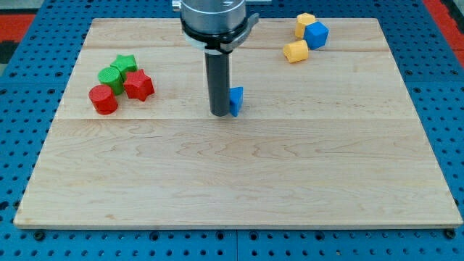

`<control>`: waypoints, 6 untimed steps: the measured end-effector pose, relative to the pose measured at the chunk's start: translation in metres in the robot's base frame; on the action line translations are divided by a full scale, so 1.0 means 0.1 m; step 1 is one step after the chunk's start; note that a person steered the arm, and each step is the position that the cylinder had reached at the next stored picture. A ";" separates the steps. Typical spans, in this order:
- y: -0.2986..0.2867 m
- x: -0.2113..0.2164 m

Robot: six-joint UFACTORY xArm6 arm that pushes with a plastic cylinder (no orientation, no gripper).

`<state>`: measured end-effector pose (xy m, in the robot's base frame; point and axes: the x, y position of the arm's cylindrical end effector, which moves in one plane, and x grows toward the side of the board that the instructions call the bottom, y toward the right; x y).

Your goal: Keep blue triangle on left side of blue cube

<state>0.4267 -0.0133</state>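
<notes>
The blue triangle (236,101) lies near the middle of the wooden board, a little above centre. My tip (220,113) stands right against the triangle's left side, touching or nearly touching it. The blue cube (316,34) sits at the view's top right, well to the right of the triangle and above it. The rod hides part of the triangle's left edge.
Two yellow blocks flank the blue cube, one above it (305,24) and one at its lower left (296,51). At the left lie a green star (125,65), a green cylinder (110,77), a red star (138,85) and a red cylinder (103,99). The board (239,181) rests on a blue pegboard.
</notes>
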 end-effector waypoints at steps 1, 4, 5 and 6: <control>0.28 0.00; 0.41 -0.70; 0.42 -0.94; 0.42 -1.20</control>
<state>0.3068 0.0289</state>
